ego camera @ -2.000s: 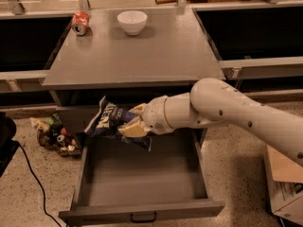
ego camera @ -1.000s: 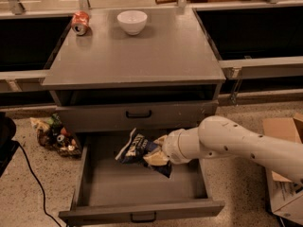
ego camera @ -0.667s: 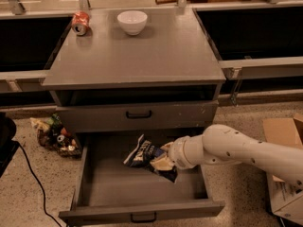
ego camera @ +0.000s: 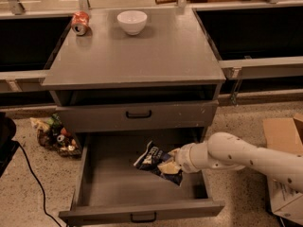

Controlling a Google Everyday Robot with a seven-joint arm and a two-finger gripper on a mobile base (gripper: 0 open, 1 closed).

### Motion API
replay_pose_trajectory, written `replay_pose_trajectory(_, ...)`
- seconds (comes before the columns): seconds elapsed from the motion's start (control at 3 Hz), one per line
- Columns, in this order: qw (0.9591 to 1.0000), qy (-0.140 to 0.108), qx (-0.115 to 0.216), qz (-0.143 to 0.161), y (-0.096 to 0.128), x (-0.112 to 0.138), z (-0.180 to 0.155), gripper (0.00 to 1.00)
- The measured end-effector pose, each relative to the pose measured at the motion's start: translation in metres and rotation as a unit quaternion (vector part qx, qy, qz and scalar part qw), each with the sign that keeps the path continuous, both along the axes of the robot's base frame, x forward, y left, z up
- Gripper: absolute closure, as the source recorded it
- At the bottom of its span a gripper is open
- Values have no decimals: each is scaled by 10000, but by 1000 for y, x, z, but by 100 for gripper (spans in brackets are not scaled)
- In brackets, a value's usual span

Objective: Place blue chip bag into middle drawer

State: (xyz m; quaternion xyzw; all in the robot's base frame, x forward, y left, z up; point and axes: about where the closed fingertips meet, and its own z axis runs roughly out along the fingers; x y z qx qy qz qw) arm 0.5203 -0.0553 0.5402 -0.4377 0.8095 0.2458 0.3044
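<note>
Speckled stone floor (ego camera: 28,197) lies nearest, with a black cable (ego camera: 34,181) trailing across it on the left and a cardboard box (ego camera: 284,138) at the right edge

Standing over the floor, the middle drawer (ego camera: 106,181) is pulled fully out, its front rim and small black handle (ego camera: 143,217) closest to the camera. Its left half and front strip are bare grey bottom, so there is free room on those sides. The right wall is close beside the white arm (ego camera: 236,154), which reaches in over that wall from the right.

The gripper (ego camera: 171,166) sits low inside the drawer, right of centre, its pale fingers closed on the blue chip bag (ego camera: 152,157). The bag is tilted, its upper left corner raised and its lower edge at or just above the drawer floor; I cannot tell whether it touches.

Two seconds ago the bag was held higher and further left, in front of the cabinet face; since then it has come down and rightwards into the tray, and over the last second it has only sunk a little.

Behind, the upper drawer (ego camera: 137,115) is shut. A heap of wrappers (ego camera: 54,135) lies on the floor left of the cabinet. On the grey cabinet top (ego camera: 142,60), a white bowl (ego camera: 132,21) and a crushed red can (ego camera: 79,22) stand near the back edge, well apart from each other
</note>
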Motion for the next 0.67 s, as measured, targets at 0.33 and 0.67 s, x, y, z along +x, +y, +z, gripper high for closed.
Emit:
replay_pose_trajectory(0.33, 9999, 112, 91, 2, -2, 11, -24, 100)
replay_pose_trajectory(0.67, 9997, 177, 151, 16, -2, 22, -44, 100)
